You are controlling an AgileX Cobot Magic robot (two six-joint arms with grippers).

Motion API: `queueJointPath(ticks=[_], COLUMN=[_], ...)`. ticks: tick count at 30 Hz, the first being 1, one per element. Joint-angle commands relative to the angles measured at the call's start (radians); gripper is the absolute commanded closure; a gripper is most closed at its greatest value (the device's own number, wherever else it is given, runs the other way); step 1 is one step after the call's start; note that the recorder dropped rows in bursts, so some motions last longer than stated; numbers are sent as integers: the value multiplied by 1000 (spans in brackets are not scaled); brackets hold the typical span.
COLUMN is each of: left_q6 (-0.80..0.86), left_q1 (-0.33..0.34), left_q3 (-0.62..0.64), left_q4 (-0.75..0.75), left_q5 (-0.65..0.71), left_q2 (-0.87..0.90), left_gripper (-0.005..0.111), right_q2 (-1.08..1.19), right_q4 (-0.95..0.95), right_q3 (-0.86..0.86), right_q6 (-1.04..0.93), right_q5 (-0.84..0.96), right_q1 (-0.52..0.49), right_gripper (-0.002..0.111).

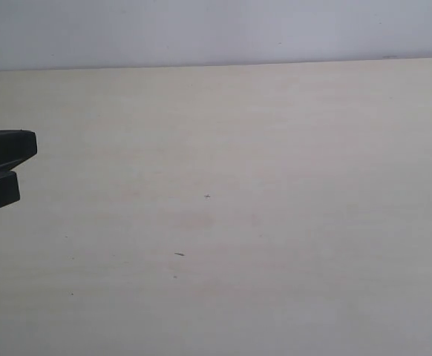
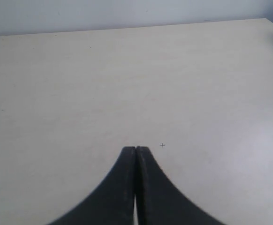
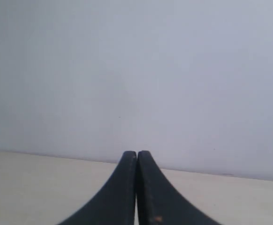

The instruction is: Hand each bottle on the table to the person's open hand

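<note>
One pale beige table (image 1: 290, 148) fills the exterior view, with a few dark specks (image 1: 179, 254) toward 6 o'clock of centre. Left gripper (image 1: 7, 169) at the view's 9 o'clock edge, over the table, jaws pressed together, nothing between them. Right gripper (image 3: 136, 153) likewise pressed together, facing a grey wall (image 3: 136, 70) past the table's far edge.

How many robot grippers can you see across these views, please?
2. The left gripper, shut, hangs over the table; the right gripper, shut, points toward the wall beyond the table's edge.
</note>
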Motion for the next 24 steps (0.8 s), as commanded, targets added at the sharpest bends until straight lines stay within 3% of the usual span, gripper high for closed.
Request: queueJointPath(ticks=[1,24], left_q6=[2,2], left_q1=[3,3], left_q3=[6,6], left_q4=[1,1], left_q5=[-17,-17], left_q2=[-5,-7], left_gripper=[107,107], right_q2=[-65,-65], right_q4=[-7,-12], right_q3=[68,348], right_q6=[-13,43], right_q5=[-28,-81], right_q1=[-38,-40], right_gripper=[108,108])
